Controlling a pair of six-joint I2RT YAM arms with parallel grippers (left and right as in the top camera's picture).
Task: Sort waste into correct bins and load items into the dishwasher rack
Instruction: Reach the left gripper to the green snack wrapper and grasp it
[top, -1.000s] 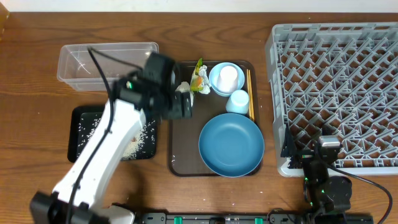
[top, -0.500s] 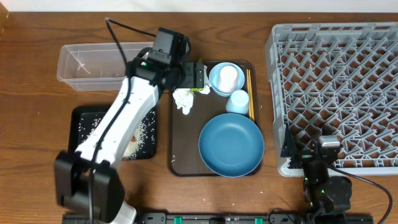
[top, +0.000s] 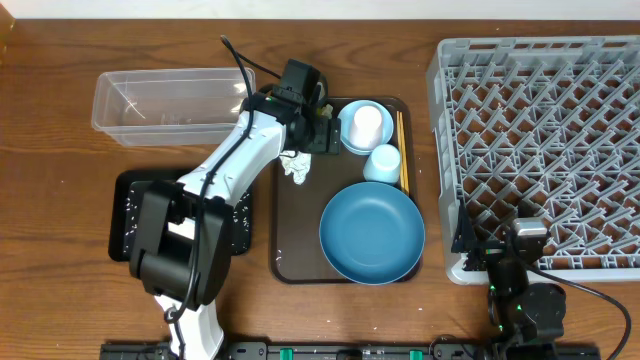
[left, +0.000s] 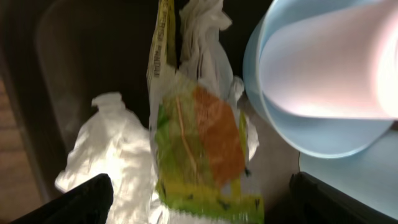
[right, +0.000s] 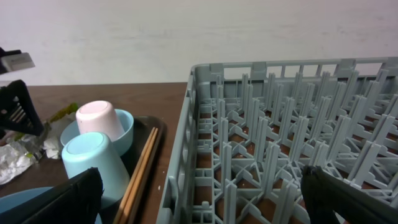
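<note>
My left gripper (top: 322, 135) hangs open over the back left corner of the brown serving tray (top: 290, 262). The yellow-green wrapper (left: 199, 143) lies between its two dark fingers (left: 81, 199), untouched by either. The crumpled white tissue (left: 112, 149) sits just left of the wrapper. A white cup (top: 367, 122) stands upside down in the small light-blue bowl (top: 348, 138). Nearby are the pale-blue cup (top: 382, 162), the chopsticks (top: 402, 150) and the large dark-blue bowl (top: 372, 232). My right gripper (top: 520, 250) stands open at the grey rack's (top: 545, 150) front edge, holding nothing.
A clear tub (top: 170, 100) stands at the back left. In front of it lies a black tray (top: 122, 215) with rice grains (top: 128, 205), partly covered by my left arm. The rack fills the right side of the table.
My left gripper has swung from the serving tray's left edge toward the back, down over the wrapper beside the small bowl. The tissue now lies uncovered. The right arm has not moved.
</note>
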